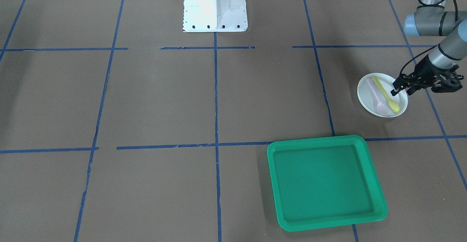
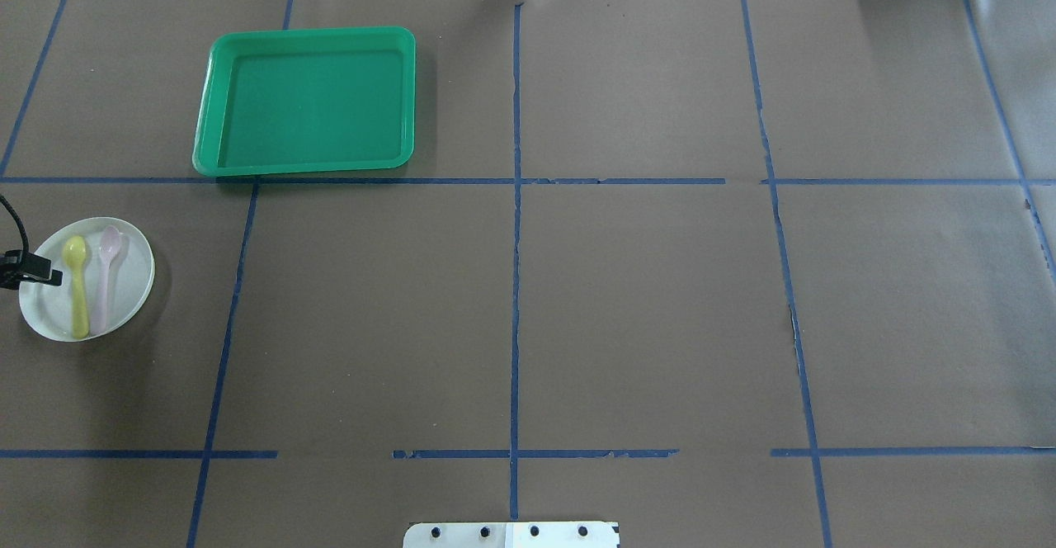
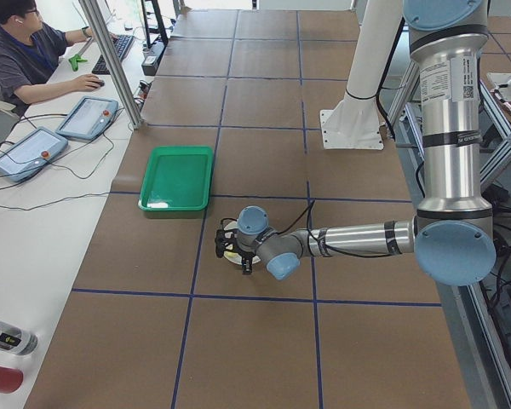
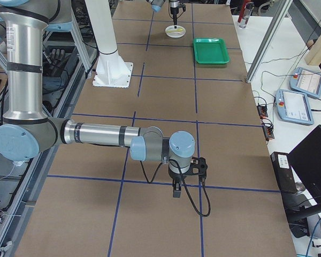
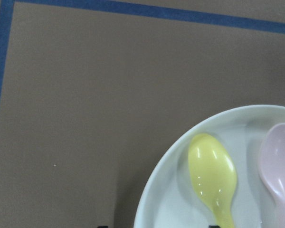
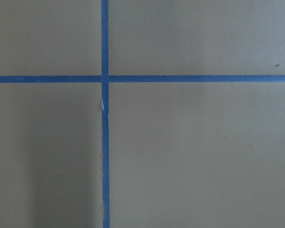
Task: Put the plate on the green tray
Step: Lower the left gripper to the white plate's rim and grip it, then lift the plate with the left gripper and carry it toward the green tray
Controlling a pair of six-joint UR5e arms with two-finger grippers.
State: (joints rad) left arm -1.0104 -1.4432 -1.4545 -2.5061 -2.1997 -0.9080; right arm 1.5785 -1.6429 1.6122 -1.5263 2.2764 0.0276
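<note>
On the robot's left side of the brown paper-covered surface point(image 1: 164, 100), near the left edge, a small round white plastic plate point(image 1: 368, 89) lies flat inside one square of the blue tape lines point(image 1: 216, 96). Two things lie side by side on it: a yellow plastic spoon point(image 1: 386, 94) on the left and a pale pink plastic spoon point(image 1: 377, 98) on the right, with their bowls pointing to the far side.

The left gripper point(image 1: 402, 90) reaches in low over the plate's left rim. Its black fingers point(image 1: 394, 91) are spread apart. In the left wrist view two dark tips show at the bottom edge, one outside the rim over bare surface and one over the plate beside the yellow spoon. I cannot tell whether either tip touches the plate.

Farther from the robot and to the right of the plate lies a large shallow square-ish green plastic tray point(image 1: 271, 154) with rounded corners and a raised rim. It is well apart from the plate, across a tape line, and its near edge sits just on that line.

Over on the right side, the right gripper point(image 4: 176, 190) points straight down above a tape crossing, well apart from plate and tray. It shows only in the side view, so I cannot tell how its fingers stand.
</note>
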